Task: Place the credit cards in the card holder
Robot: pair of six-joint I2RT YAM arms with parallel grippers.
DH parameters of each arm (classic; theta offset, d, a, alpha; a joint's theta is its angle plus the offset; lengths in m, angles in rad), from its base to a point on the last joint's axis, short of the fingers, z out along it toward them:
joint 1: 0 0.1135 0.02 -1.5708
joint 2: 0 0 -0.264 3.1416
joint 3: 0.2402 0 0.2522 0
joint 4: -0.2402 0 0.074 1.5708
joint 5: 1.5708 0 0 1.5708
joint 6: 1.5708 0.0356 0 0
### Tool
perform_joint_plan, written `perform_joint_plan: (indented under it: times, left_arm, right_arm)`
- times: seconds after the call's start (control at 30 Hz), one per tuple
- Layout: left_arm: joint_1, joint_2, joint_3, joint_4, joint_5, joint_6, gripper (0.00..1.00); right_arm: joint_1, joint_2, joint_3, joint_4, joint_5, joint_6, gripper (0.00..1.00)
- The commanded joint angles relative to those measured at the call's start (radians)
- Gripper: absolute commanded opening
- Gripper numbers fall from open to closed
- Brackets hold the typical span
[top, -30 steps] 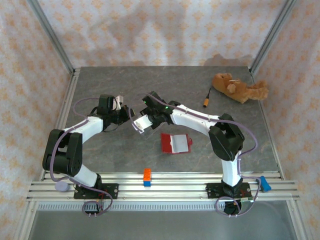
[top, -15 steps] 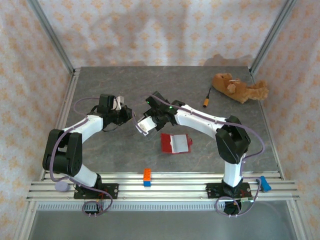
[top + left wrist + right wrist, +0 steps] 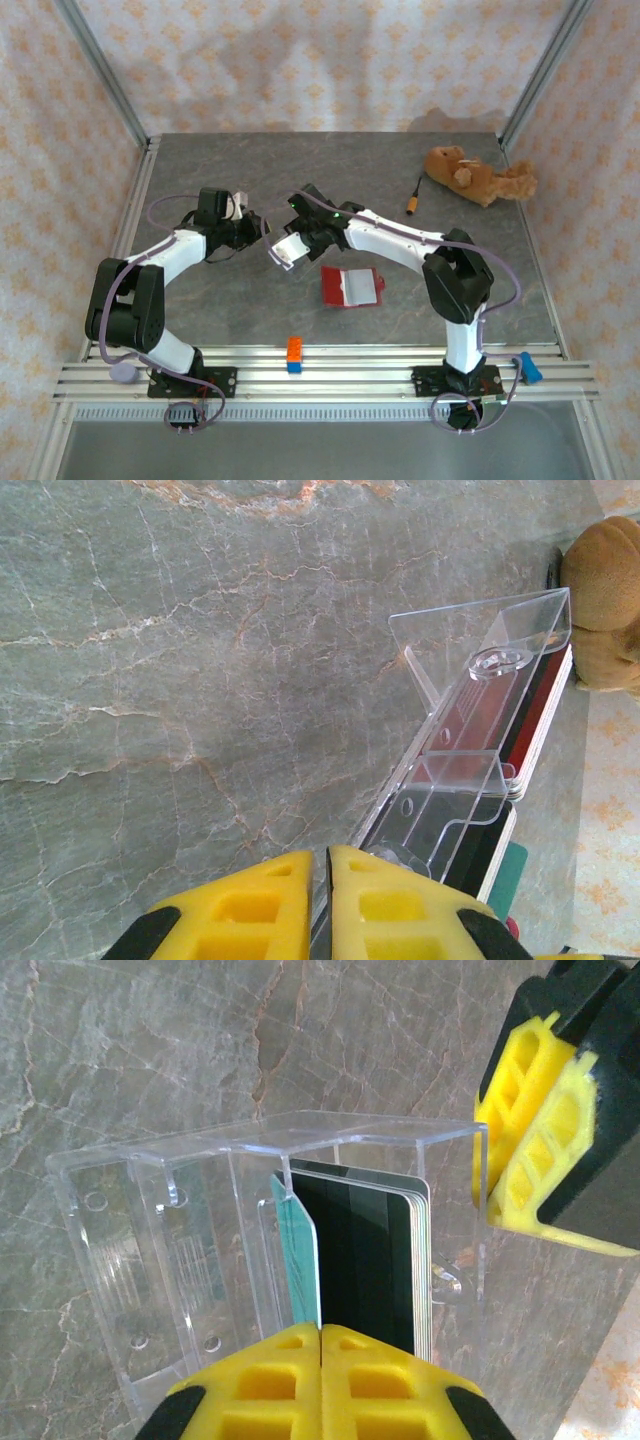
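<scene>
Only left jaws grasp one clear tray (image 3: 170,1250). Right jaws clenched on teal card's edge. Left jaws pinch thin wall at its corner. Credit cards (image 3: 365,1260) upright in tray, just ahead of right jaws, teal card (image 3: 298,1260) outermost. Card holder (image 3: 352,287) open on counter (image 3: 240,300), well apart from both jaws.
</scene>
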Motion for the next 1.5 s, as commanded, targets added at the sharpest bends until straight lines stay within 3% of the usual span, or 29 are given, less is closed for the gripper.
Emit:
perform_joint_plan:
  times: [0.0,0.5,0.67,0.8,1.03,1.47]
  left_arm:
    - [0.011,0.007,0.015,-0.001,0.009,0.007,0.14]
    - [0.011,0.025,0.020,-0.016,0.012,0.021,0.13]
    - [0.013,0.012,0.032,-0.047,0.006,0.036,0.14]
    - [0.019,-0.007,0.043,-0.065,0.008,0.040,0.15]
    - [0.026,-0.092,0.083,-0.170,-0.024,0.105,0.16]
    - [0.024,-0.274,0.070,-0.219,-0.010,0.088,0.21]
  right_arm:
    - [0.002,0.030,0.020,-0.055,0.013,-0.003,0.07]
    - [0.009,0.090,0.113,-0.184,0.022,0.005,0.16]
    - [0.015,0.112,0.144,-0.216,0.034,0.012,0.13]
    - [0.016,0.117,0.213,-0.315,0.012,0.037,0.00]
    - [0.018,0.075,0.289,-0.462,-0.021,0.086,0.00]
    - [0.017,-0.109,0.248,-0.429,-0.116,0.163,0.00]
